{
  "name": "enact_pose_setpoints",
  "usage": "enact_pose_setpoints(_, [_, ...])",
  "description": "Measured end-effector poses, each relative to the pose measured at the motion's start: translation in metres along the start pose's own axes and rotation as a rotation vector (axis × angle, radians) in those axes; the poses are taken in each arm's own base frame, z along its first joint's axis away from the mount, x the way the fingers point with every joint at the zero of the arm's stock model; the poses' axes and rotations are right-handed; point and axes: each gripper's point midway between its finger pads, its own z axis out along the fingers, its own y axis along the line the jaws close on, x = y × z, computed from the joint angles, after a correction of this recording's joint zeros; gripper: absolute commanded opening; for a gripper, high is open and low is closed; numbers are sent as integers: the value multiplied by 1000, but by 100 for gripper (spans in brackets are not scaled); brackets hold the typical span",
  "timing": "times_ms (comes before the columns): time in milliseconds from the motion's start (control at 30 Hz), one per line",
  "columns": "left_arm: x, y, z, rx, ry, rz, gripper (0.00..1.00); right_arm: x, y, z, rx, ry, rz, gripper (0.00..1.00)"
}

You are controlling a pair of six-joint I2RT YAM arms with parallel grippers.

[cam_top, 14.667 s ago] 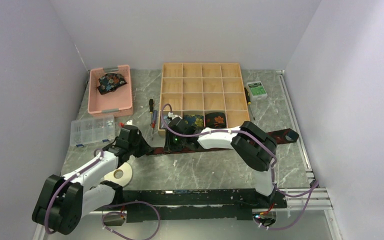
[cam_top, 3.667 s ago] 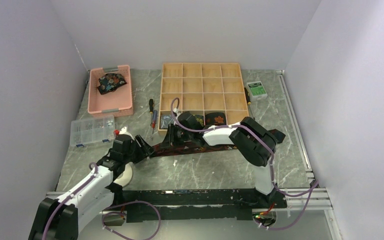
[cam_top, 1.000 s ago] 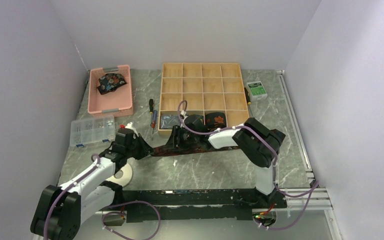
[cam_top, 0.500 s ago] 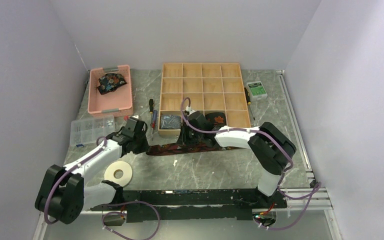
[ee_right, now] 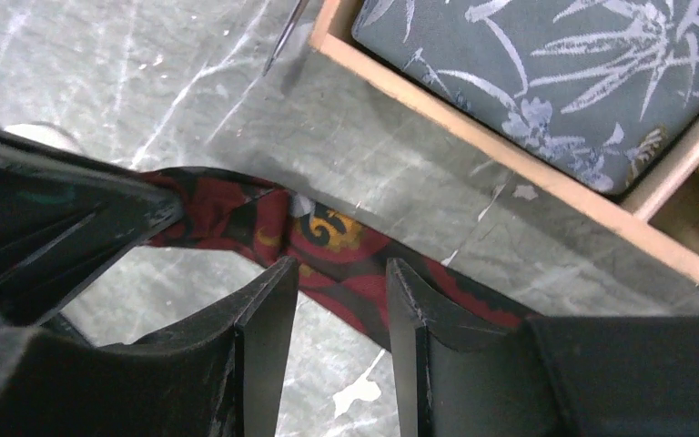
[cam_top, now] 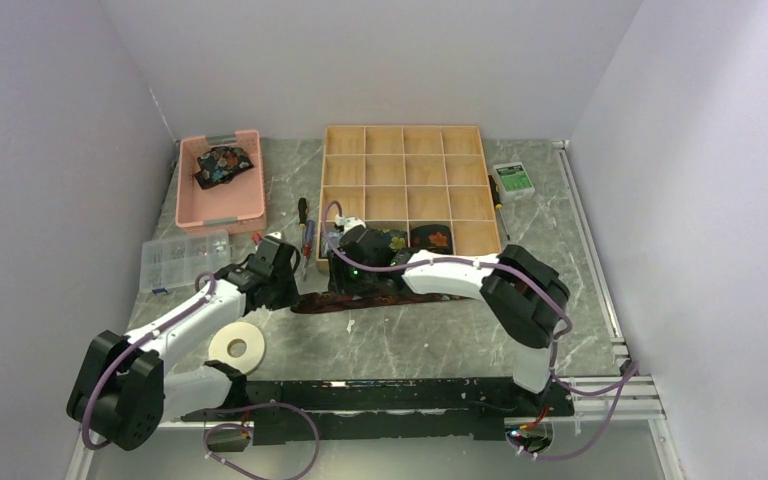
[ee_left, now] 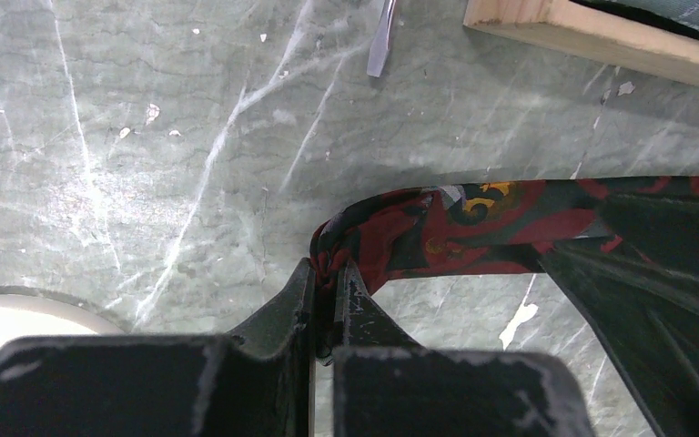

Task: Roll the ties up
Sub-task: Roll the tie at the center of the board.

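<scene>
I have the long maroon-and-red floral necktie [ee_left: 473, 228] stretched out on the grey marbled worktop [cam_top: 410, 340], just in front of the near wall of the compartmented wooden tray [cam_top: 325, 190]. My left pincer [ee_left: 328, 273] is closed tight on the tie's left tip, where the cloth is bunched into a small fold between the jaws. My right pincer [ee_right: 339, 266] stands part open over the strip a little way along, with one jaw on either side of the cloth. I see no pressure on the fabric, so I judge that it holds nothing.

The tie looks light, limp and probably slick. It has no stiffness of its own, and it sags and creases wherever it is not pulled flat. I expect any turn I wind to slacken the moment tension drops. The sensible place to hold it is across the full width near the pinched tip, so that the first turn forms square and not as a twisted cord. A grip on one edge alone would let it skew.

In the tray's near row a rolled grey-blue leaf-print tie [ee_right: 546, 82] fills the left compartment, and a dark roll with an orange flower [cam_top: 430, 238] sits further right. Another floral tie [cam_top: 222, 162] lies in the pink plastic bin [cam_top: 220, 205], well apart to the left.
</scene>
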Motion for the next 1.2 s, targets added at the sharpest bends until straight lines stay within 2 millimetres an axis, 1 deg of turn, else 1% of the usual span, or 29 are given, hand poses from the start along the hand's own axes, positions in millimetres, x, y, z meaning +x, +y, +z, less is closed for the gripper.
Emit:
enact_pose_setpoints(100, [-2,-1,-3,9,-9,-2,3,2,-1,10,36,13,-37,42])
enact_pose_setpoints(267, [-5,-4,-8,29,-32,-11,3,26,-14,20,104,69,-83,29])
enact_pose_setpoints(433, [-3,-3,-8,29,-31,-11,3,28,-13,20,129,59,-121,17])
enact_pose_setpoints(600, [-2,-2,-7,26,-29,-11,3,32,-11,20,144,57,-145,1])
enact_pose_setpoints(633, [-1,-1,-7,25,-27,-11,3,33,-11,20,145,57,-149,0])
enact_pose_setpoints(767, [2,1,-6,24,-24,-10,3,35,-11,18,144,51,-158,0])
enact_pose_setpoints(800, [2,1,-5,24,-25,-11,3,37,-11,17,143,53,-160,7])
enact_pose_setpoints(900, [6,3,-3,23,-19,-12,3,39,-11,13,144,54,-165,32])
enact_pose_setpoints(933, [7,4,-2,25,-20,-13,3,39,-11,11,144,53,-162,37])
enact_pose_setpoints(967, [8,5,-2,26,-19,-14,3,39,-10,10,143,52,-168,40])
enact_pose_setpoints(1033, [9,5,-4,34,-25,-16,3,38,-9,6,140,46,-180,44])
enact_pose_setpoints(1200, [6,2,-7,52,-43,-22,3,31,-3,1,121,25,-207,44])
